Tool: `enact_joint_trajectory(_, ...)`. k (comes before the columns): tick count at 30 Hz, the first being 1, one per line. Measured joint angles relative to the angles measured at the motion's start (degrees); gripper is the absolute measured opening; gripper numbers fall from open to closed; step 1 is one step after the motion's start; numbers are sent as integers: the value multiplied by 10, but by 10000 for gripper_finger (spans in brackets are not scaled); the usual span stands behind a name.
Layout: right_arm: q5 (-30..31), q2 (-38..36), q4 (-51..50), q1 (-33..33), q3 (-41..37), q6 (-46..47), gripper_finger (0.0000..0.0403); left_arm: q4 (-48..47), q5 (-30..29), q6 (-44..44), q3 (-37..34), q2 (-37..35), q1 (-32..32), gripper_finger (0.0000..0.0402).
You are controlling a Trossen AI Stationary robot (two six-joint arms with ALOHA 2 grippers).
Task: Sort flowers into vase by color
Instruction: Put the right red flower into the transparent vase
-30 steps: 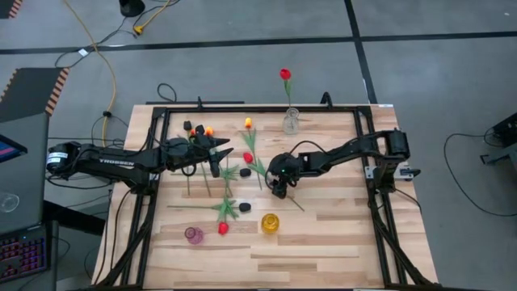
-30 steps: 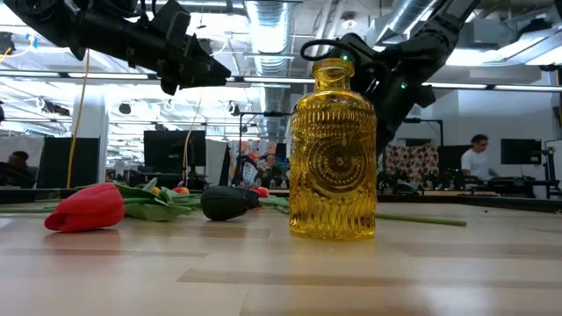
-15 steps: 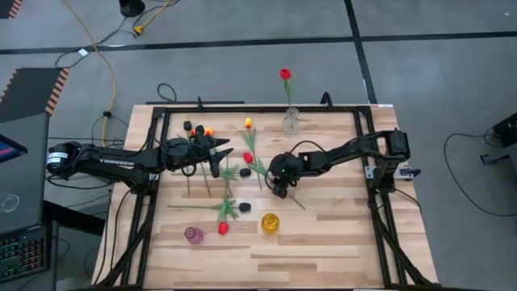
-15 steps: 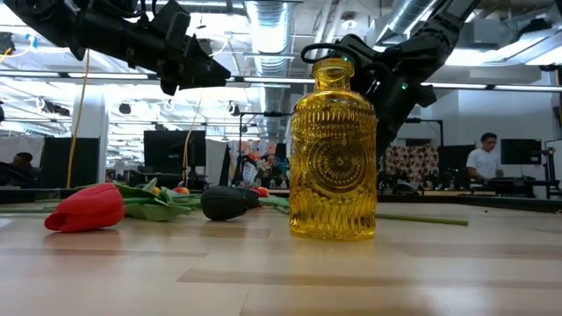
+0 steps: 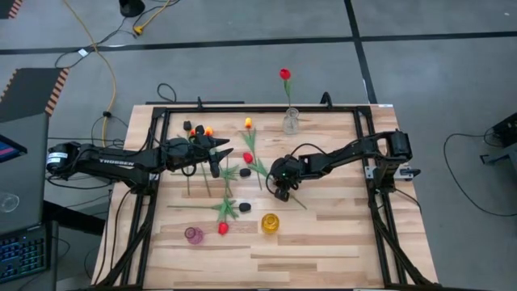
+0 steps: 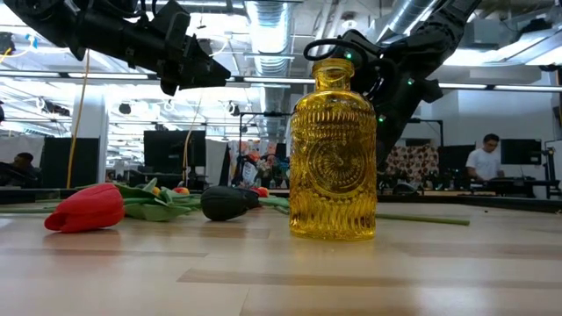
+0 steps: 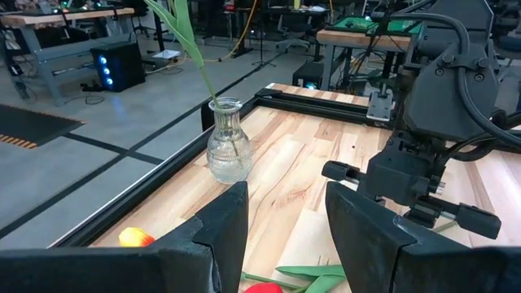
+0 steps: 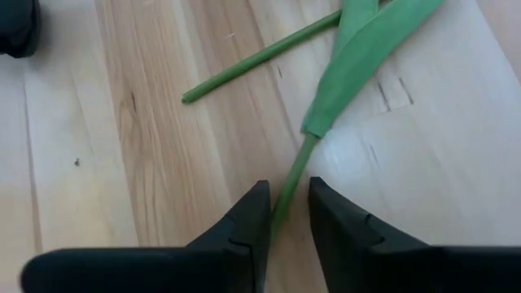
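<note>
High view: the bench (image 5: 323,242) is pale planked wood inside a black metal frame, with thin-stemmed artificial flowers (image 5: 234,182) strewn over its middle, their leaves long and flat. A clear glass vase (image 5: 291,122) at the far edge holds one upright red tulip (image 5: 285,74). Near the front edge stand a ribbed yellow glass vase (image 5: 270,223) and a small pink vase (image 5: 194,235), with a red flower head (image 5: 223,229) lying between them and a black head (image 5: 245,207) just behind.

The right gripper (image 5: 280,191) is down at the bench among the stems. In its wrist view the two dark fingers (image 8: 244,224) sit either side of a smooth green stem (image 8: 286,191), almost touching it, the stem running up to a flat folded leaf.

The left gripper (image 5: 216,155) hangs above the flowers on the left half, its fingers parted and nothing between them.

Compared with a second earlier, the right gripper's fingers have narrowed around the stem and the free end of that stem has swung slightly. The left arm has not moved.
</note>
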Motion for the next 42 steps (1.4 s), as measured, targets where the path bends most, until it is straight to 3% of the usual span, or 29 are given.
enact_joint_trajectory(14,-10,-3,2,-5,-1,15,16,0,0,0,0,0,0,153)
enact_joint_trajectory(21,-15,-30,-11,-14,-4,15,16,0,1,0,0,0,0,153)
enact_joint_trajectory(30,-9,-127,-51,-36,-3,5,16,0,1,0,0,0,0,153)
enact_joint_trajectory(42,-6,-264,-61,-92,-8,-95,16,0,1,0,0,0,0,153)
